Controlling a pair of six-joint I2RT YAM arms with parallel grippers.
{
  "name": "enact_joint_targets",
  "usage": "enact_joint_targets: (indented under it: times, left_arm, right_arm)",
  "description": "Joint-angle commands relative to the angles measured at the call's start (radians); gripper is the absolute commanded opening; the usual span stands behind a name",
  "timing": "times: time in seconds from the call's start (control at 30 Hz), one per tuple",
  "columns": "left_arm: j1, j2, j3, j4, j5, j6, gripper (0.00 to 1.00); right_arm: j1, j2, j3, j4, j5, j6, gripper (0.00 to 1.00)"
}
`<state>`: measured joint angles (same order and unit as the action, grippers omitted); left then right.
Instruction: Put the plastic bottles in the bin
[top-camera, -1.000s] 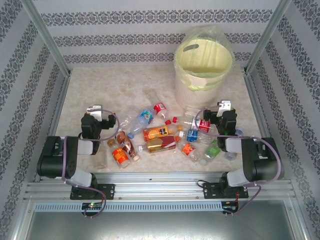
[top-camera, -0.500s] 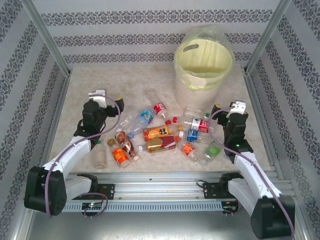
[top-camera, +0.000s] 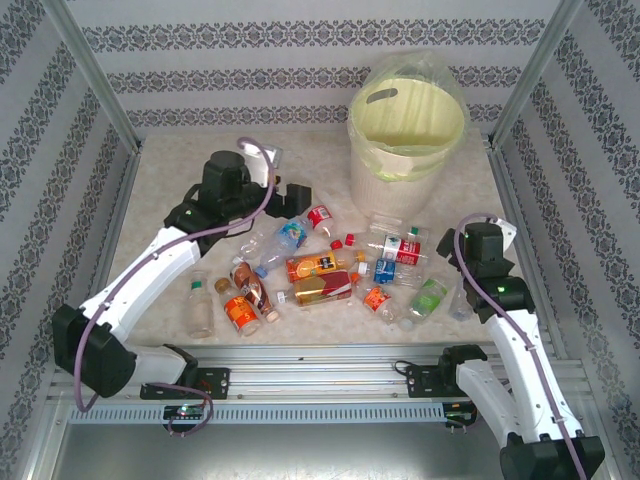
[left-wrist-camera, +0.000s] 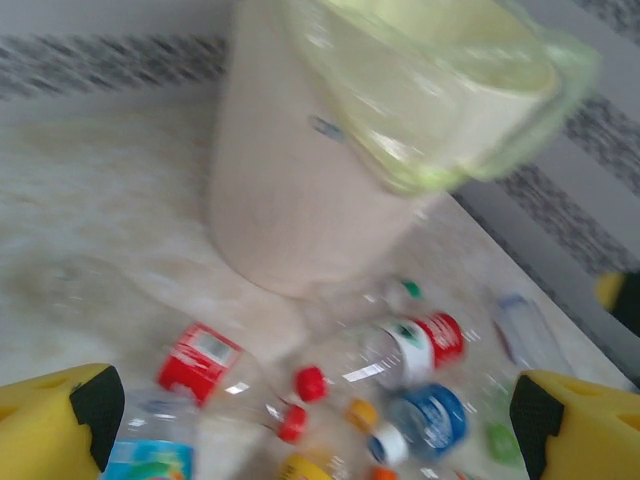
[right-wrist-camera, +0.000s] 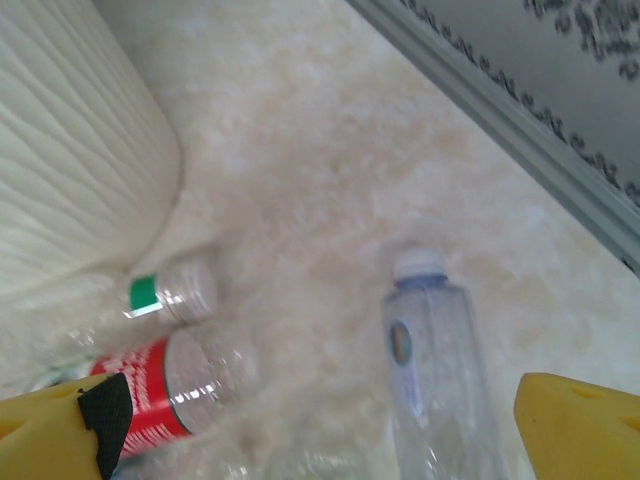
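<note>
The left gripper (left-wrist-camera: 312, 425) is open wide and holds nothing. The right gripper (right-wrist-camera: 315, 415) is open wide and empty too. The plastic bottles (top-camera: 325, 270) lie in a messy pile on the table (top-camera: 170, 160), in the middle of the top view, and many of them touch each other. That could make trouble. I think a finger could land on one bottle and shove the next one away, or the jaws could pinch two at once. The bottles are round and smooth, and some are squashed, so one could roll off or pop out of the grip. The bin (top-camera: 388, 185) stands at the upper right of the top view, just behind the pile, and a swinging arm could bump it. In the left wrist view a red-label bottle (left-wrist-camera: 200, 360) lies near the finger at the lower left, with the bin above it. In the right wrist view a clear bottle with a white cap (right-wrist-camera: 430, 370) lies between the fingers, closer to the one at the lower right.
</note>
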<state>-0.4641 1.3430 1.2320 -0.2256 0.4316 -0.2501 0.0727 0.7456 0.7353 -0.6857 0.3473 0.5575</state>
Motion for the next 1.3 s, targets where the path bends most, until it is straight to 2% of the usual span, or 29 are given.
enact_joint_targets:
  times: [0.0,0.17,0.3,0.4,0.57,0.7,0.9,1.27]
  left_arm:
    - [-0.041,0.037,0.07,-0.141,0.241,0.084,1.0]
    - [-0.074,0.031,-0.001,-0.068,0.293,0.098,1.0]
    - [-0.079,-0.004,-0.083,0.051,0.314,0.039,1.0]
    - [-0.097,-0.028,-0.132,0.113,0.29,0.028,1.0]
    - [-0.122,-0.041,-0.14,0.094,0.24,0.06,1.0]
    - [-0.136,-0.055,-0.151,0.113,0.228,0.054,1.0]
    - [-0.142,-0.056,-0.132,0.079,0.214,0.074,1.0]
    - [-0.161,-0.051,-0.127,0.064,0.191,0.089,1.0]
  right_arm:
    - [-0.022,0.019,0.031,-0.164,-0.011,0.067,0.98]
    - [-0.094,0.079,0.009,-0.16,-0.066,0.041,0.98]
    - [-0.164,0.164,0.0,-0.142,-0.124,0.01,0.98]
    - [-0.201,0.223,-0.009,-0.112,-0.149,-0.004,0.95]
    - [-0.265,0.316,-0.018,-0.072,-0.18,-0.035,0.91]
    - [-0.314,0.388,-0.036,-0.009,-0.25,-0.053,0.89]
    - [-0.331,0.507,-0.032,0.052,-0.316,-0.053,0.87]
    - [-0.334,0.625,-0.039,0.125,-0.338,-0.01,0.8]
